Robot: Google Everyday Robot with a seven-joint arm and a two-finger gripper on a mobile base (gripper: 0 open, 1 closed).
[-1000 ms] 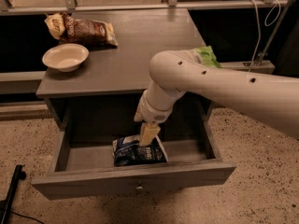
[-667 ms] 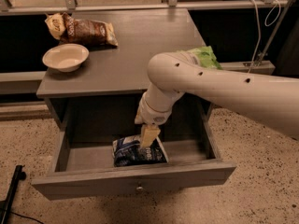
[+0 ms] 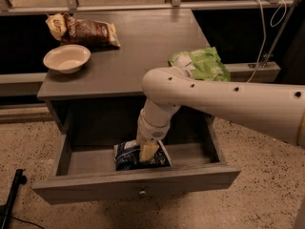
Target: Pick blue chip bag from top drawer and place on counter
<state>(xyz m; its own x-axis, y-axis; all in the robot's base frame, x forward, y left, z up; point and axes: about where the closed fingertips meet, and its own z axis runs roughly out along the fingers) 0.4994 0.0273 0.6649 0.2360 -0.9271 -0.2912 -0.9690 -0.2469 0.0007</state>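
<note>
My white arm (image 3: pixel 228 97) reaches from the right of the frame down into the open top drawer (image 3: pixel 95 187) at lower centre. There my gripper (image 3: pixel 148 151) is right over the blue chip bag (image 3: pixel 127 155), which lies on the drawer floor near the front panel; I cannot tell whether the claw is spread or pinching. The counter (image 3: pixel 138 46) above holds a green bag (image 3: pixel 202 63) at its right edge, and a brown bag (image 3: pixel 86 30) and white bowl (image 3: pixel 66 58) at upper left.

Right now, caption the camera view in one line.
Tool inside the open top drawer, directly over the blue chip bag.
</note>
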